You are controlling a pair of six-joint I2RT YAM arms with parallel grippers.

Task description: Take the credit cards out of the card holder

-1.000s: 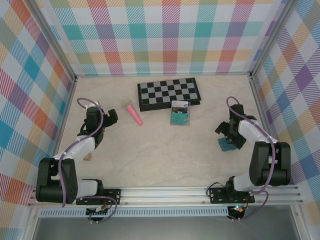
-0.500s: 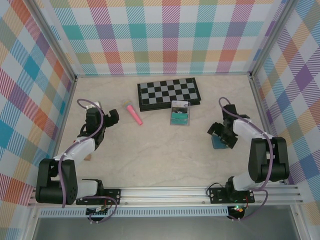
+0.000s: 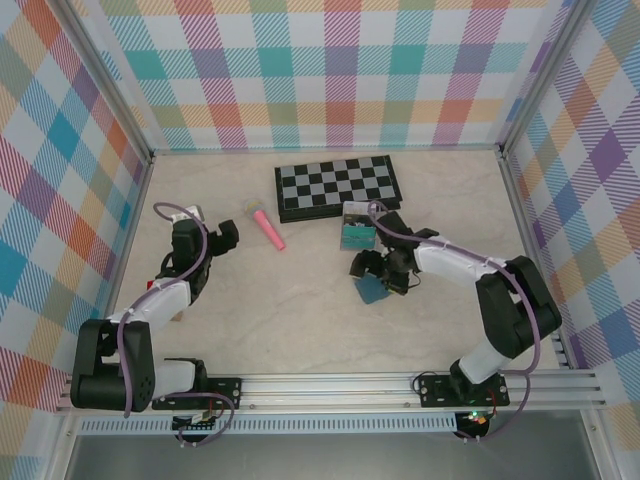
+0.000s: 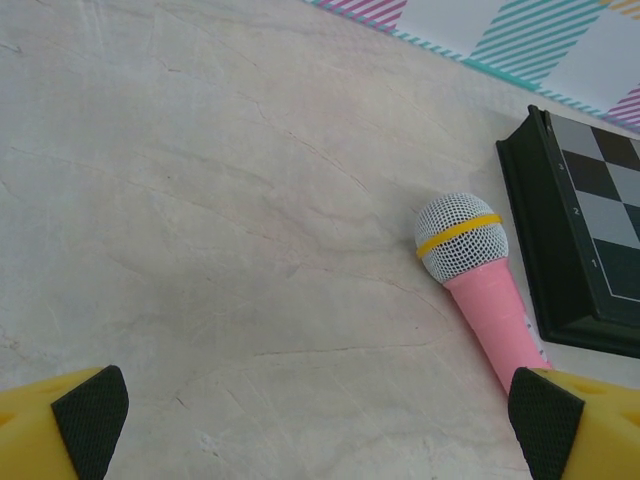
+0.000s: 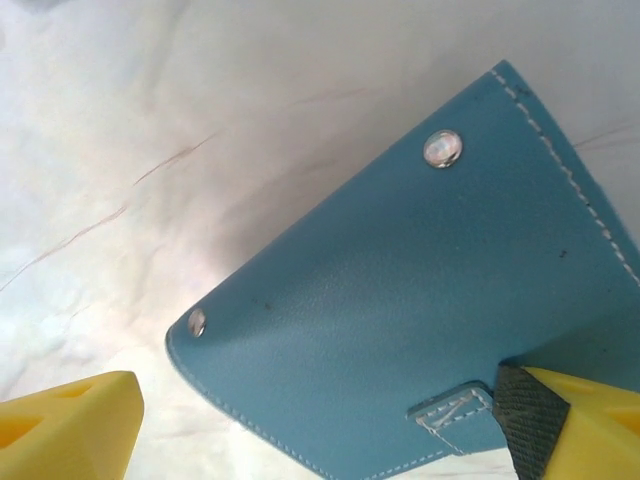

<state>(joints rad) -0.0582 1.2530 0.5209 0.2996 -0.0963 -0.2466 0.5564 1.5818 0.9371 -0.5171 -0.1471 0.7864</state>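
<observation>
The left pincer [image 3: 220, 238] hangs wide apart near the pink plastic microphone [image 4: 480, 290]. A clear plastic box with teal contents lies beside the checkered board [image 3: 338, 186]. Nearby, the blue-grey leather card holder [image 5: 400, 300] sits under the right pincer [image 3: 382, 276] (jaws spread, one pad [image 5: 545, 420] over its tab [image 5: 450, 410]). Best to lift straight up so nothing snags.

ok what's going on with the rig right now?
The right hand hovers wide open at the blue card holder in the middle of the table. One fingertip touches its edge and the other is clear, so I see no firm grip. A clear box with teal contents lies by the chessboard, apart from the holder. The left hand is open near a pink toy microphone.
</observation>
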